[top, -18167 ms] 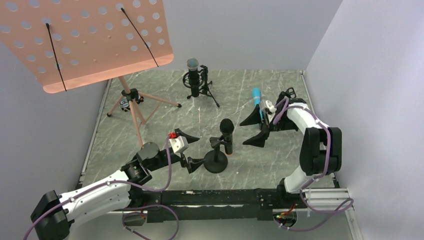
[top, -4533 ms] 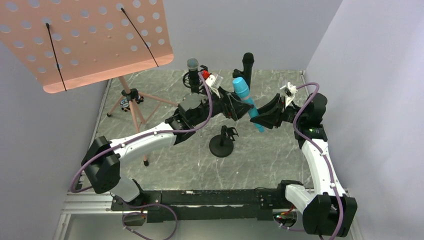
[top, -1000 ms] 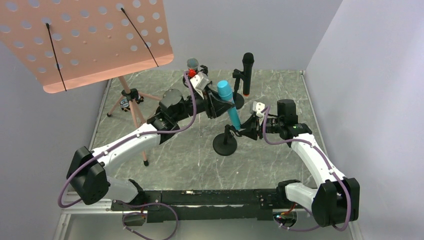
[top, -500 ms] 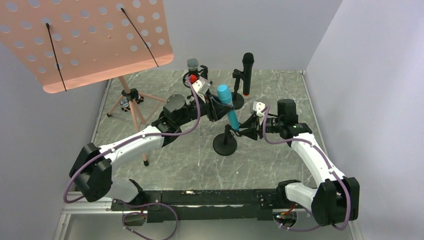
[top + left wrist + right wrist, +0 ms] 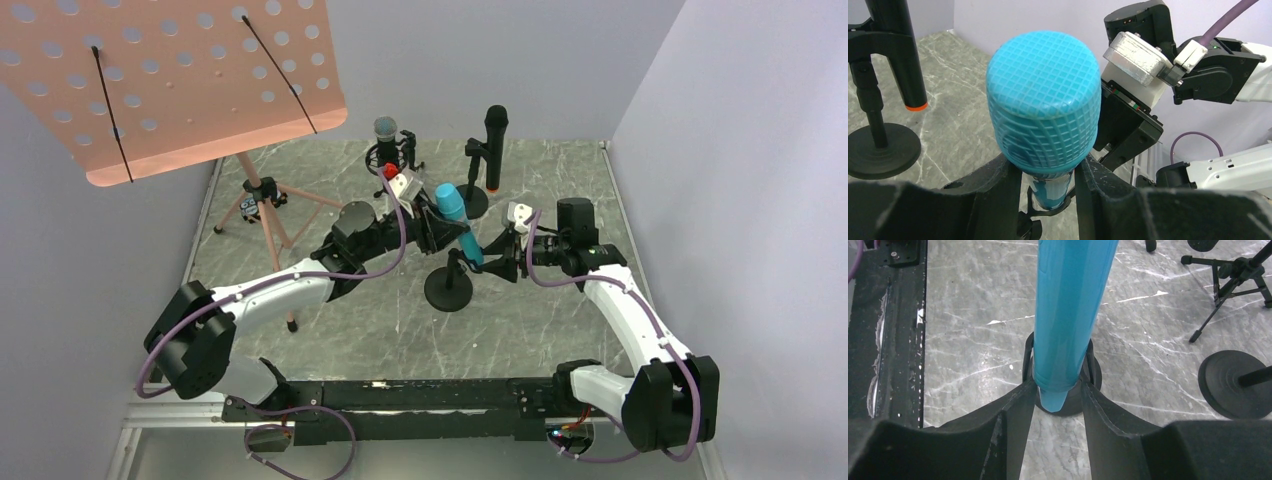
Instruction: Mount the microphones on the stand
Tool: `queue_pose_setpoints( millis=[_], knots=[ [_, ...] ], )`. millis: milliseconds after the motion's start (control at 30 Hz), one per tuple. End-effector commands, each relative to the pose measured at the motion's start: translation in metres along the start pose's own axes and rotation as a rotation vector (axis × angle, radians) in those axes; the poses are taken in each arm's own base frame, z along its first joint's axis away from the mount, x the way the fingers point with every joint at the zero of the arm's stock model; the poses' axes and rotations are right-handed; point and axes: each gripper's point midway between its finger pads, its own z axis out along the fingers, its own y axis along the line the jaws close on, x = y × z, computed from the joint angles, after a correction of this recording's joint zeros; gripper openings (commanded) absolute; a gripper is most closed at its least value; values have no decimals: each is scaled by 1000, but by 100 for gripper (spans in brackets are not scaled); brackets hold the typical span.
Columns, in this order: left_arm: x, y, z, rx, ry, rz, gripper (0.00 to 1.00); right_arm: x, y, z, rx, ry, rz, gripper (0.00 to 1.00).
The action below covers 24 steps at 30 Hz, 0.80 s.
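Down comes the blue microphone (image 5: 455,213) toward the round-base stand (image 5: 448,292). The left gripper (image 5: 1047,182) pinches its neck; the right gripper (image 5: 1058,390) straddles its tail at the clip (image 5: 1027,357), squeeze unclear. Risk: the tilted tail jams and pushing tips the stand.

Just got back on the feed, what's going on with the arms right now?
The left gripper is shut on the blue microphone just under its head, holding it tilted over the near round-base stand. The right gripper has its jaws flanking the microphone's lower end, which sits between the prongs of the stand's clip; whether they press on it is unclear. The black microphone and the silver-headed microphone are already mounted at the back.
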Motion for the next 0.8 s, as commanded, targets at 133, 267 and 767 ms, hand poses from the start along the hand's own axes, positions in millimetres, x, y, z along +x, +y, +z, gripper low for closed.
queue_pose_setpoints(
  millis=[133,267,767],
  knots=[
    [37,13,0,-22,87,-10,0,-19,-8,-33,40,21,-75,54],
    [49,18,2,-25,125,-9,0,-24,-13,-50,72,12,-68,54],
    [116,34,11,-26,450,-61,0,-23,-18,-49,88,-18,-32,63]
  ],
)
